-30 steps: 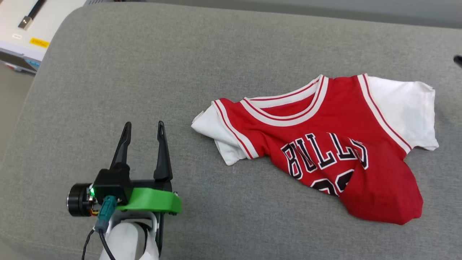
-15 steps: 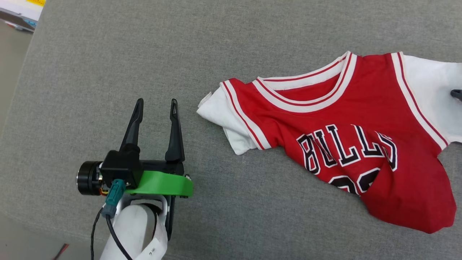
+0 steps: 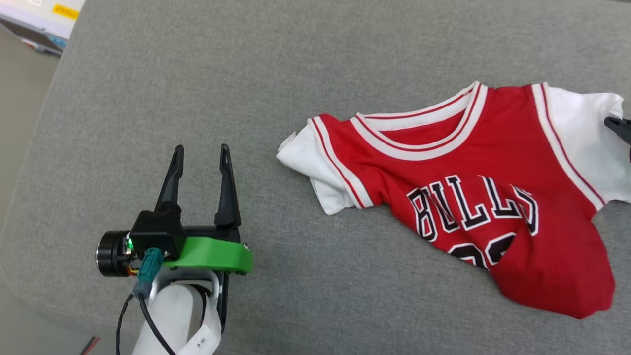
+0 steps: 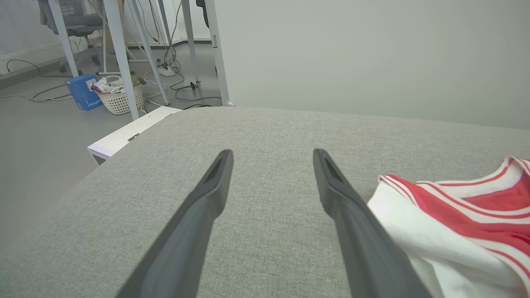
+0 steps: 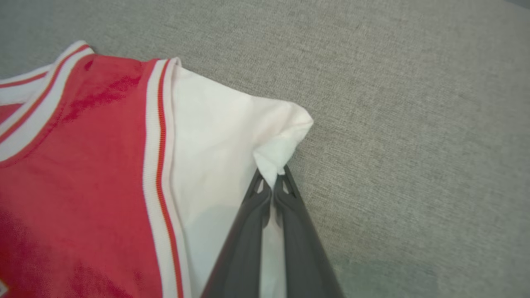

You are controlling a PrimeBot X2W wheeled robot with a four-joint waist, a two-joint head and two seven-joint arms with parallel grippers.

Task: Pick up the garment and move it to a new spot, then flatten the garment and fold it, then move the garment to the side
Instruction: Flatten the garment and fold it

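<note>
Right hand pinches the garment by its white sleeve edge (seemingly just the hem); left hand spread, nearby.

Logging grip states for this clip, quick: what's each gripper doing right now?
Left gripper: open, holding nothing, beside the garment.
Right gripper: shut on the garment's white sleeve edge.
</note>
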